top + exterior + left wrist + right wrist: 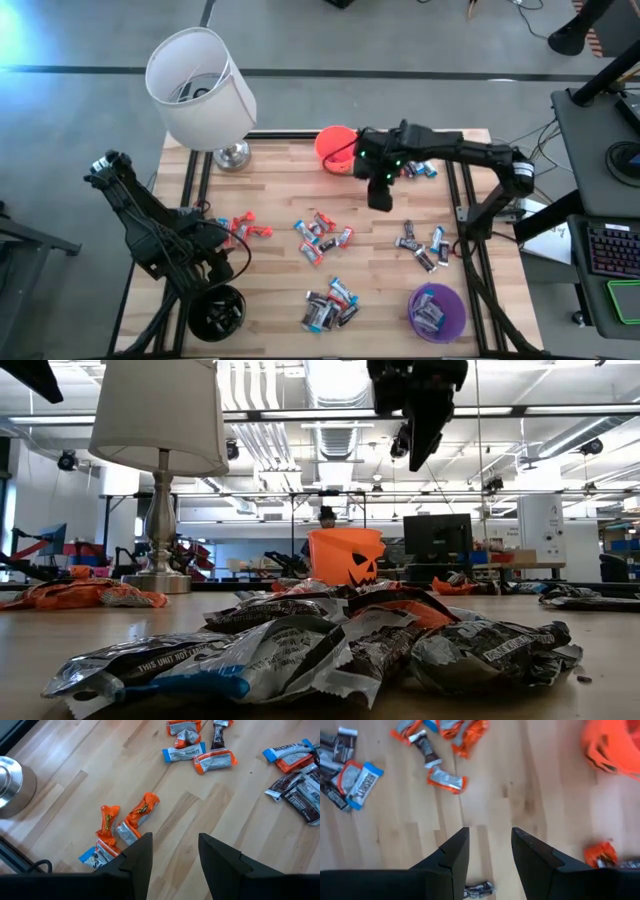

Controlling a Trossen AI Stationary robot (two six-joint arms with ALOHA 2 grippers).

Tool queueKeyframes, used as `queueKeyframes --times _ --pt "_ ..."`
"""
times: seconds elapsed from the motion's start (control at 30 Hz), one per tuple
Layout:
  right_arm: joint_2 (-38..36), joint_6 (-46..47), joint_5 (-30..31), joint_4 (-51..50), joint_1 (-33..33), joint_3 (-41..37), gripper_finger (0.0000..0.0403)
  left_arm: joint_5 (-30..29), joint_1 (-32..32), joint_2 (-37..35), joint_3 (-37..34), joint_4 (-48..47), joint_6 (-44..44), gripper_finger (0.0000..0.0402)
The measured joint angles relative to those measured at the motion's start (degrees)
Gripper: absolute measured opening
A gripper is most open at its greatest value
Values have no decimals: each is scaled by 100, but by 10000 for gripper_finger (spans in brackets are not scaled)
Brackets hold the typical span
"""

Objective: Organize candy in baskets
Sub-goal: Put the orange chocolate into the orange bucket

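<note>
I had the right gripper [381,197] hanging above the table just beside the orange jack-o'-lantern bucket [336,149], fingers parted and holding nothing. The left gripper [222,262] hung raised near the black bucket [216,312], jaws likewise apart and empty, with orange-wrapped candies [125,822] on the wood just ahead of it.

Most candy was still loose: a mixed cluster at mid-table [322,237], a dark and blue heap [330,305] nearer the front edge, a few pieces [423,247] on the right, and some [418,170] beside the right arm. Only the purple and black buckets visibly held wrappers.

To do the next pick well, I judged I should single out one wrapper lying apart from its neighbours, such as the lone orange-and-silver bar [447,780], line the fingers across its narrow side and come straight down.

The lamp [203,88] stood at the far left corner; its base [14,785] was close to the left arm's reach and could be clipped on a swing.
</note>
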Motion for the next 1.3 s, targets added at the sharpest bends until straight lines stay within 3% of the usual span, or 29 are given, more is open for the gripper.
queueKeyframes --times 0.53,1.07,1.3 --pt "883 -1240 24 847 900 -2 137 -4 0 0 0 3 9 141" --pt "1390 -692 -432 3951 1173 -2 137 -4 0 0 0 5 -52 141" --pt "1485 -294 -435 4193 1174 16 137 -4 31 -2 -11 16 7 141"
